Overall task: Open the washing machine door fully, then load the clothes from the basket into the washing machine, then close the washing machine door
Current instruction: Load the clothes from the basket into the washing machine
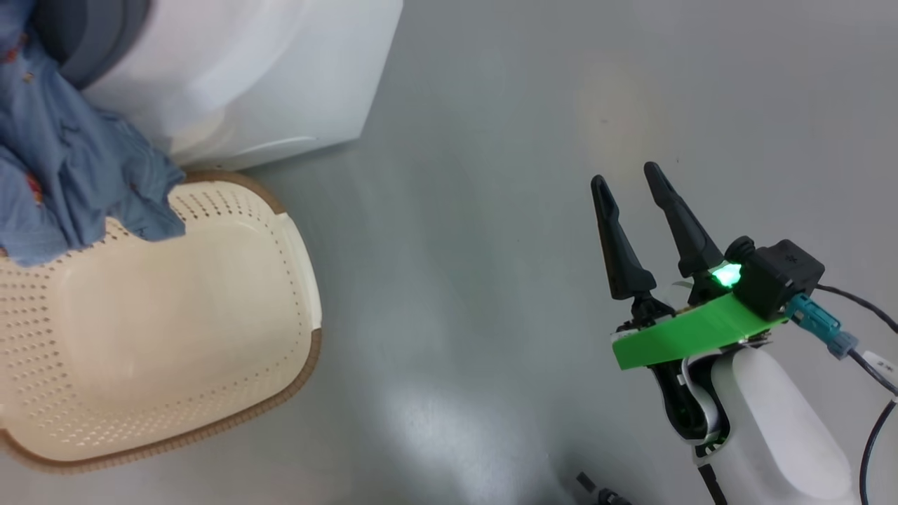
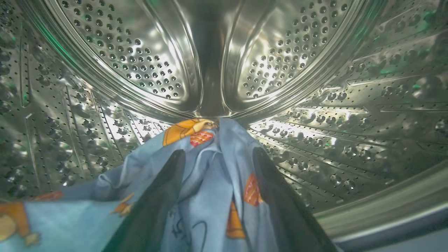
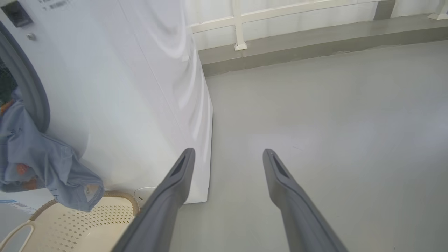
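Low on the front of the washing machine (image 3: 122,87), seen from the right wrist: a small blue label sticker (image 3: 8,201), print too small to read. Higher up, near that view's top left corner, a dark rectangular panel (image 3: 15,13) and a faint line of grey lettering, likewise illegible. From the left wrist, the inside of the perforated steel drum (image 2: 140,63): left gripper (image 2: 218,150) reaching in, dark fingers (image 2: 161,203) spread apart, with the clothes (image 2: 210,196), light blue with orange cartoon prints, lying loose between and beneath them, bunched up past the tips, not pinched. From the head, the outside: more of the same blue fabric spilling over the grey rubber ring (image 1: 91,35) and hanging down over the far rim of the basket (image 1: 295,280); touching the rim or just above it, cannot tell. Basket set on the grey floor (image 1: 491,245) right at the machine's foot, cream solid bottom in plain sight. Right gripper (image 1: 626,174) well off to the right of both, above the floor, fingers wide apart with nothing between them, a green light (image 1: 727,275) glowing beside a bright green bracket (image 1: 687,333) on the wrist. From the right wrist again, a white railing (image 3: 238,24) on a raised grey ledge beyond the machine.
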Robot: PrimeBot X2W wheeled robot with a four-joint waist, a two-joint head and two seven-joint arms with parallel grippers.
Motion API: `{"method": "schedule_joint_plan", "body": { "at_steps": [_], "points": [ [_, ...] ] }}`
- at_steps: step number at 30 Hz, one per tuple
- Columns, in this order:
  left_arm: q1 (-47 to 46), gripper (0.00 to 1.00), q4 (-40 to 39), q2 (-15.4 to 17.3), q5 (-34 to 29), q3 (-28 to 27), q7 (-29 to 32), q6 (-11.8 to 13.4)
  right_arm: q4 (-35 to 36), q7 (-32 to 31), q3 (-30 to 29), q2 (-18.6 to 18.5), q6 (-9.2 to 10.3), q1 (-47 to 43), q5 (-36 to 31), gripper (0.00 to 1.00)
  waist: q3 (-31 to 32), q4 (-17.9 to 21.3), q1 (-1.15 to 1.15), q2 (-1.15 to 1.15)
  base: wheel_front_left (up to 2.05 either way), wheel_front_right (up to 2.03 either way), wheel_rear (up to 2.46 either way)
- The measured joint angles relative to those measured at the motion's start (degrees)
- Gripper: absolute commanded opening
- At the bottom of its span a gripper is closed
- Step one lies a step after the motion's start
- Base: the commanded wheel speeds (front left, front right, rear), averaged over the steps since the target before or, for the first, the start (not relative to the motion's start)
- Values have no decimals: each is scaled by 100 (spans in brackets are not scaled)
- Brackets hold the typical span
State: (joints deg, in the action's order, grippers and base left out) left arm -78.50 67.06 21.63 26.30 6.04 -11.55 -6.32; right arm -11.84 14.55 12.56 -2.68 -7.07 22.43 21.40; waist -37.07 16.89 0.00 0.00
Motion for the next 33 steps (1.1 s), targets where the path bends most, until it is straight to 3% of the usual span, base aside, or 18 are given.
{"method": "schedule_joint_plan", "body": {
  "at_steps": [15, 25, 33],
  "points": [
    [557, 100, 427, -283, 252, 387, -167, -96, -311, 0, 51, -4, 0, 89, 48, 100, 747, -178, 0, 0, 0, 0, 0],
    [1730, 100, -412, -476, 592, 928, -282, -97, -549, 0, 51, -25, 0, 64, 68, 100, 1281, -527, 0, 0, 0, 0, 0],
    [2910, 100, -1521, -483, 598, 940, -283, -104, -705, 0, 109, -165, 0, 18, 266, 100, 1823, -799, 0, 0, 0, 0, 0]
  ]
}}
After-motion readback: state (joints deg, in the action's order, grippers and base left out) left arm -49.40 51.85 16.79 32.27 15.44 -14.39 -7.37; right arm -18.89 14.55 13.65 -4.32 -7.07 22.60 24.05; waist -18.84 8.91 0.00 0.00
